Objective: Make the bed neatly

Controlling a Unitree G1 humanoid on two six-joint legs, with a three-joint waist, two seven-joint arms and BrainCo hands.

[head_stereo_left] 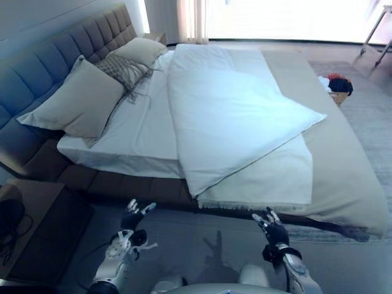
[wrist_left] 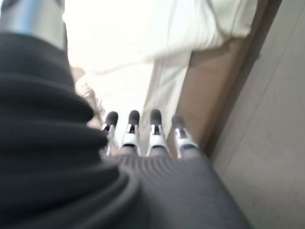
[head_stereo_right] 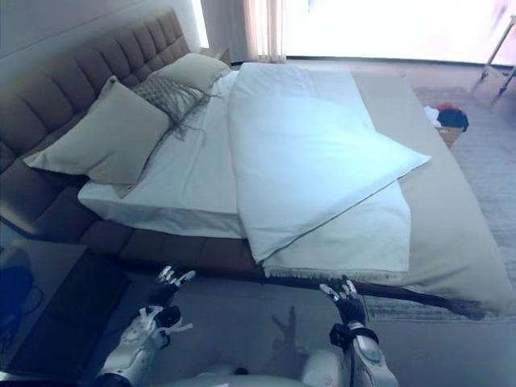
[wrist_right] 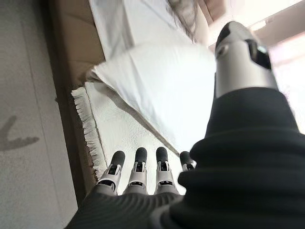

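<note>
A white duvet (head_stereo_left: 226, 110) lies crooked over the bed, folded back on itself, with one corner (head_stereo_left: 317, 115) pointing right and its near corner (head_stereo_left: 195, 190) hanging over the bed's front edge. Under it a cream fringed blanket (head_stereo_left: 269, 177) reaches the front edge. The white sheet (head_stereo_left: 138, 131) is bare on the left. Three pillows (head_stereo_left: 79, 101) lean at the tufted headboard (head_stereo_left: 55, 52). My left hand (head_stereo_left: 131, 220) and right hand (head_stereo_left: 272, 231) hover open over the floor just short of the bed, holding nothing.
A beige bedspread (head_stereo_left: 343, 159) covers the bed's right side. A dark nightstand (head_stereo_left: 43, 226) stands at lower left. A small basket with red and dark things (head_stereo_left: 337, 86) sits on the rug right of the bed. Bright curtained windows lie beyond.
</note>
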